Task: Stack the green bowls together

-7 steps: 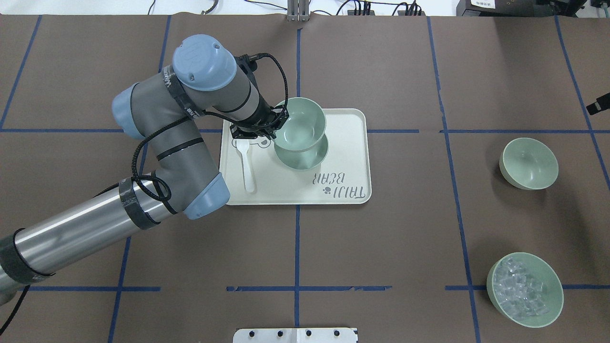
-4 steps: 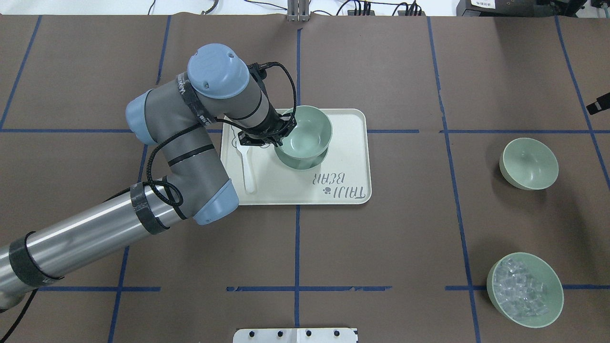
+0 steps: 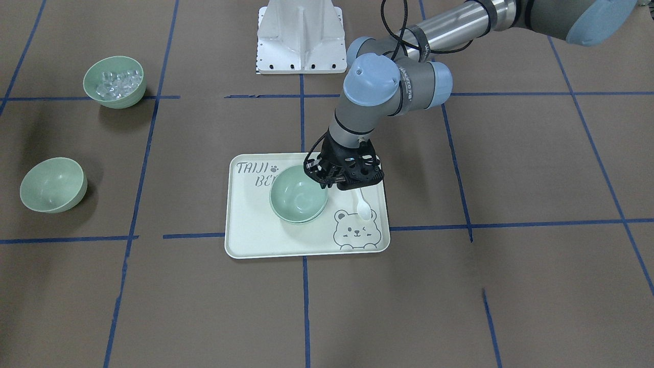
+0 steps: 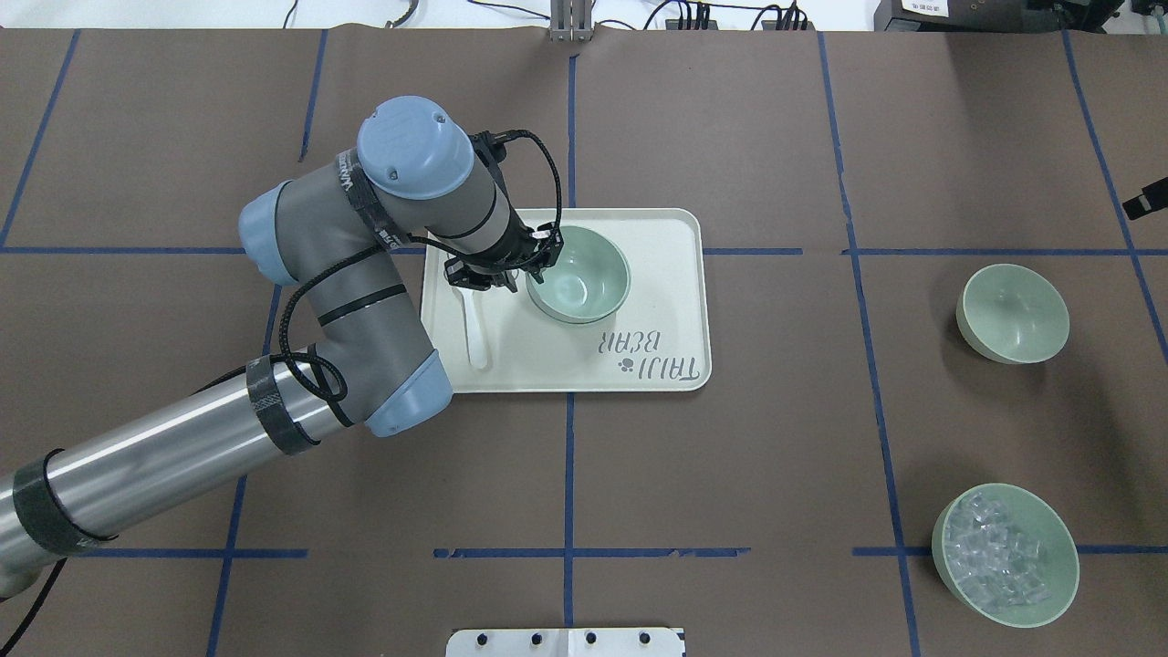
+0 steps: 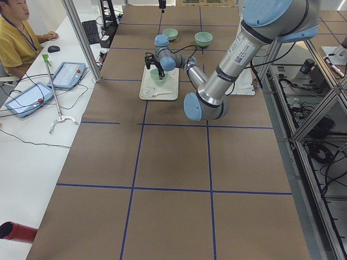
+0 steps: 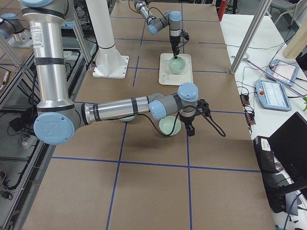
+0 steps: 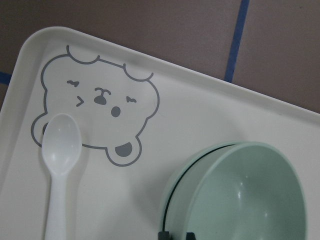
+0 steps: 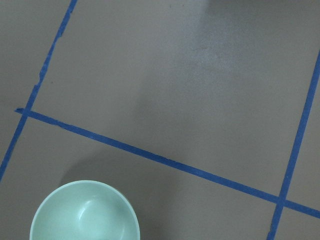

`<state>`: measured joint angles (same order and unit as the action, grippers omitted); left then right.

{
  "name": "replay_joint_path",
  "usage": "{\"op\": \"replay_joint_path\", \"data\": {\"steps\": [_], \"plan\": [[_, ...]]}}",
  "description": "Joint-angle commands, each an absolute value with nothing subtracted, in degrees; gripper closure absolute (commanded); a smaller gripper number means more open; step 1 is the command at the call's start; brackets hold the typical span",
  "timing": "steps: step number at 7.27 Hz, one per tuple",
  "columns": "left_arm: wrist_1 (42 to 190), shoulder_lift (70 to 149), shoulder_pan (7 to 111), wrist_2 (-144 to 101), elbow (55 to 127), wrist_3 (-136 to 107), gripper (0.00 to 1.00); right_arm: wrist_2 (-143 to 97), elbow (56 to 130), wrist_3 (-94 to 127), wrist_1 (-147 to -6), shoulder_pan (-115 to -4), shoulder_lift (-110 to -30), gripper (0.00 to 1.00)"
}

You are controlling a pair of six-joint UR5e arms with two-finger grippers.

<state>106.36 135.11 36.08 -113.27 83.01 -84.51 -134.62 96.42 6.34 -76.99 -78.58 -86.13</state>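
Observation:
Two pale green bowls sit nested on the cream tray (image 4: 666, 265): the upper green bowl (image 4: 579, 274) (image 7: 250, 200) rests inside the lower one (image 7: 170, 192). My left gripper (image 4: 537, 265) (image 3: 327, 184) is opening at the upper bowl's rim on the spoon side; its fingertips (image 7: 165, 235) show at the wrist view's bottom edge. A third green bowl (image 4: 1013, 313) (image 8: 85, 212) stands alone on the table at the right. My right gripper (image 6: 192, 123) hovers beside it; I cannot tell if it is open or shut.
A white spoon (image 4: 474, 319) lies on the tray to the left of the stack, by the bear print. A green bowl with clear ice-like cubes (image 4: 1004, 554) stands at the near right. The robot base plate (image 4: 566, 641) is at the front edge.
My left gripper has come down with its green bowl, from above the bowl on the tray to nested inside it. The other bowls have not moved.

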Motion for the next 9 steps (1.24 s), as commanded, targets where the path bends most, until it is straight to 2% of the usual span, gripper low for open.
{"op": "replay_joint_path", "data": {"steps": [1,4,6,8,9], "plan": [[105.0,133.6,38.1,-113.6,85.4,-78.5,0.0,-134.7,97.8,7.5,-77.1,-78.6,-86.1,0.0],[100.3,122.1,51.5,-121.8,95.2,-53.4,0.0,-133.9,104.8,23.9,-77.7,-73.2,-86.6,0.0],[100.5,113.5,61.4,-125.3,95.4,-31.3,0.0,-127.3,109.4,30.1,-76.9,-66.7,-91.7,0.0],[100.3,105.1,74.1,-127.2,93.6,-6.8,0.0,-126.7,108.4,30.6,-66.8,-65.6,-99.1,0.0],[100.8,101.5,80.1,-127.3,91.0,2.6,0.0,-125.1,107.5,30.8,-66.1,-65.0,-99.5,0.01]]}}
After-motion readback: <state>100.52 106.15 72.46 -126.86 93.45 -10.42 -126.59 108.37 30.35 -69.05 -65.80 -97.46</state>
